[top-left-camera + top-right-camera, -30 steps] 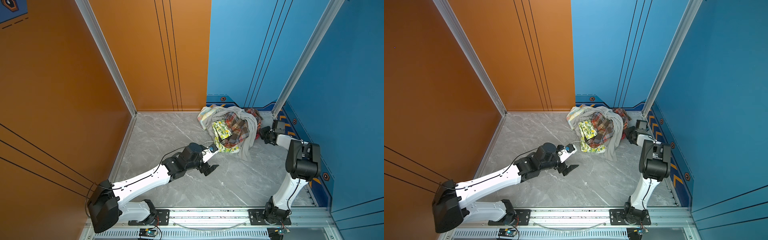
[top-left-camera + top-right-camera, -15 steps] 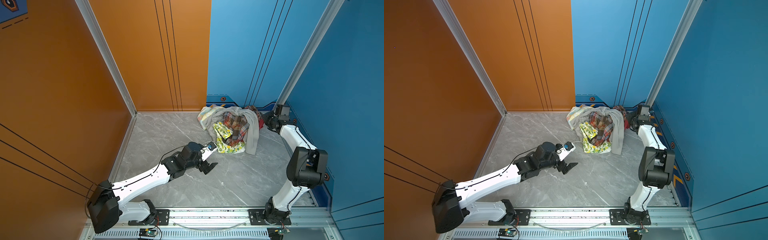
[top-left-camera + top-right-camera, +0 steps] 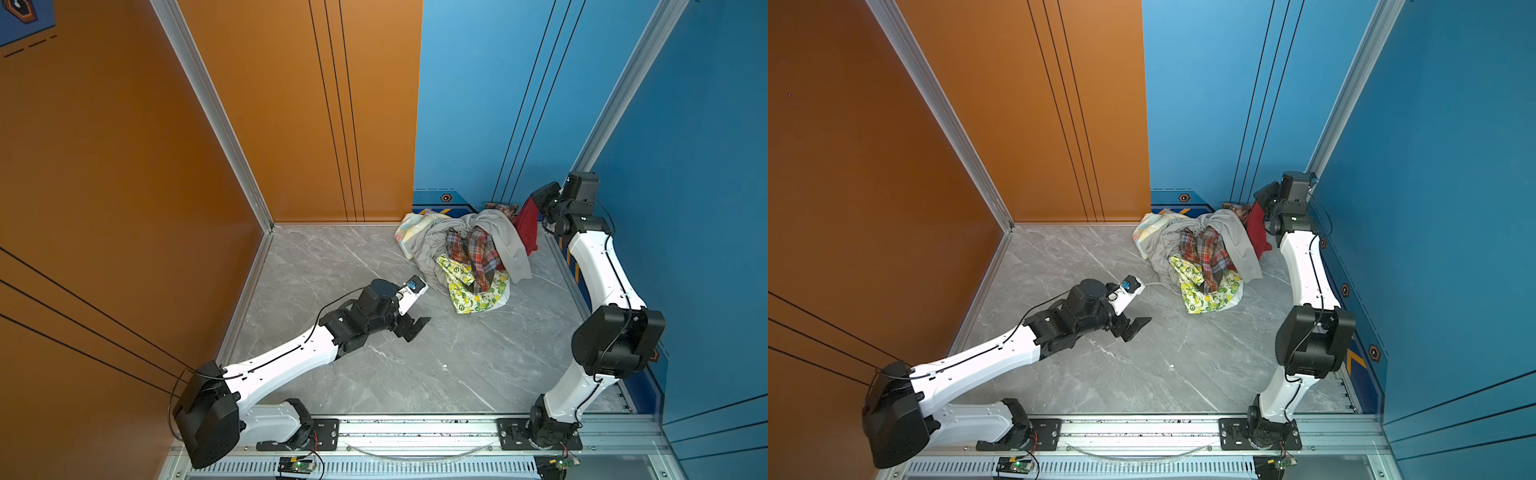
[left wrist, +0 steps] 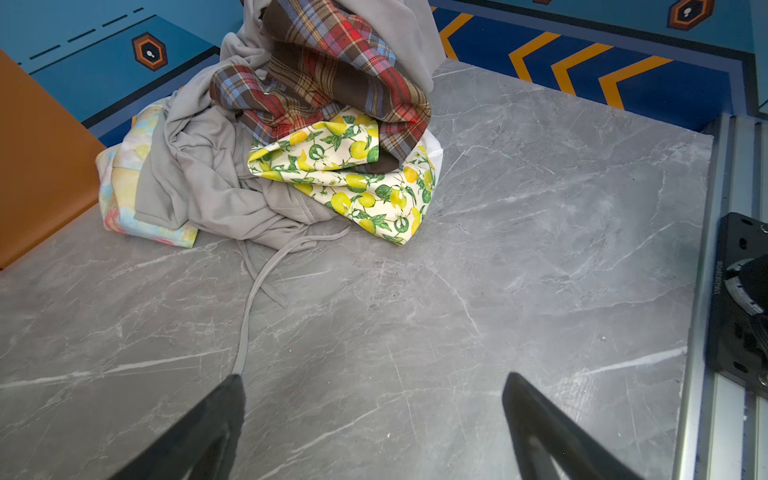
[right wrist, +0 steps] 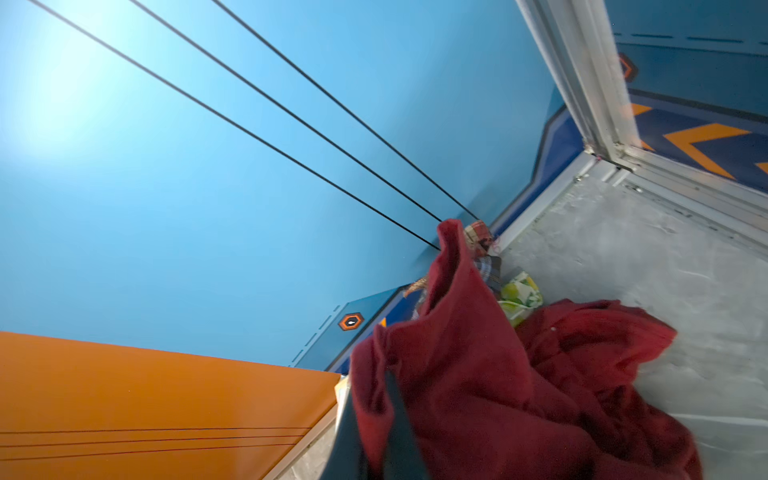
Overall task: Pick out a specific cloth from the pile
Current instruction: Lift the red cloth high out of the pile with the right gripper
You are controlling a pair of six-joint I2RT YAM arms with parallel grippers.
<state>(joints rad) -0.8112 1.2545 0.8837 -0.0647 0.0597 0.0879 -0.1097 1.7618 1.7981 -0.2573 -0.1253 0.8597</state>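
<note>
Lifted from floor level beside the pile [image 3: 465, 253] a second ago, the right gripper [image 3: 537, 200] now sits raised above the pile's back right edge, its fingers pinched together on the top of the cloth [image 3: 525, 226]. The left gripper [image 3: 413, 328] has drawn back a little and hangs low over the floor [image 3: 374, 365] off the pile's near left side, fingers spread wide apart. Within the pile, the grey garment [image 3: 509, 245] has shifted and now drapes down the right side, with the red-brown plaid [image 3: 473, 251] in the middle, the lemon print [image 3: 478, 297] at the near edge and the pale pastel cloth [image 3: 411, 228] at the back left. From the grey garment, a drawstring [image 4: 249, 316] trails across the floor, ending just beside one left fingertip [image 4: 230, 388]. Plain deep red and without pattern, the cloth hangs in soft folds from the raised gripper, and the right wrist view shows its lower part crumpled on the floor right against the pile.
</note>
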